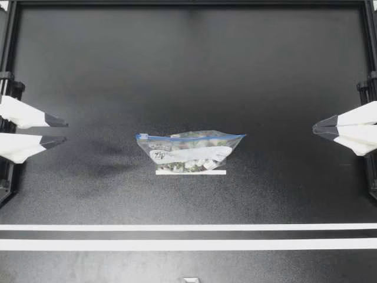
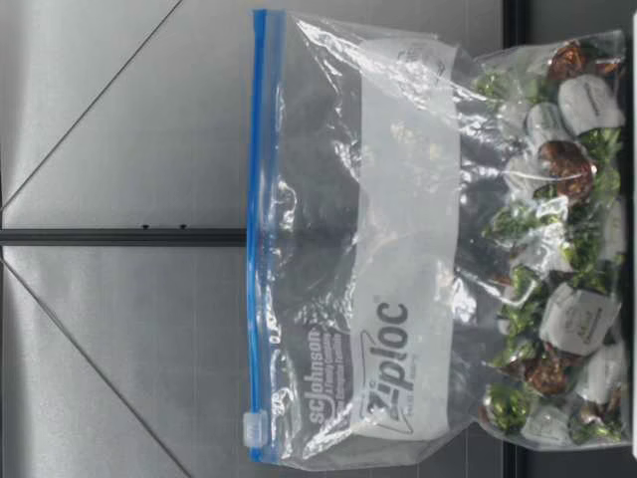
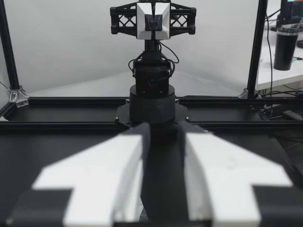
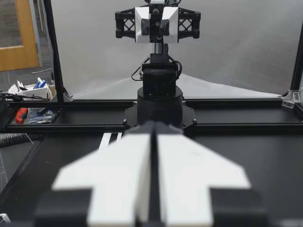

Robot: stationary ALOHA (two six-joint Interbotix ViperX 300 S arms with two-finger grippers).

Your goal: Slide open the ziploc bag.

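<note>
Ziploc bag [image 1: 189, 150]: a clear plastic pouch with printed panels, standing near the middle of the black table [image 1: 188, 71], between the robot's two arms and well apart from both.
Posture [image 2: 398, 249]: in the low view the pouch stands upright, with the sealing edge at the top and the crinkled film slack above its load.
Seal strip [image 1: 194, 137]: a blue band along the whole top edge that looks pressed together from end to end.
Slider [image 1: 142, 136]: a small pale plastic tab at the end of the blue band on the left arm's side.
Wrapped sweets [image 2: 557, 249]: green, brown and white wrappers heaped in the lower part of the pouch, down at table level.
White tape strip [image 1: 190, 172]: a short strip lying flat on the table just beside the pouch's base and parallel to it.
Long white tape lines [image 1: 188, 227]: two lines running across the table's full width, well apart from the pouch.
Left gripper [image 1: 63, 132]: at the table's left edge. Its white-covered fingers are spread and hold nothing, and the left wrist view shows a clear gap between them.
Right gripper [image 1: 317, 128]: at the table's right edge. Its fingers are pressed together on nothing, and the right wrist view shows them meeting along the middle.
</note>
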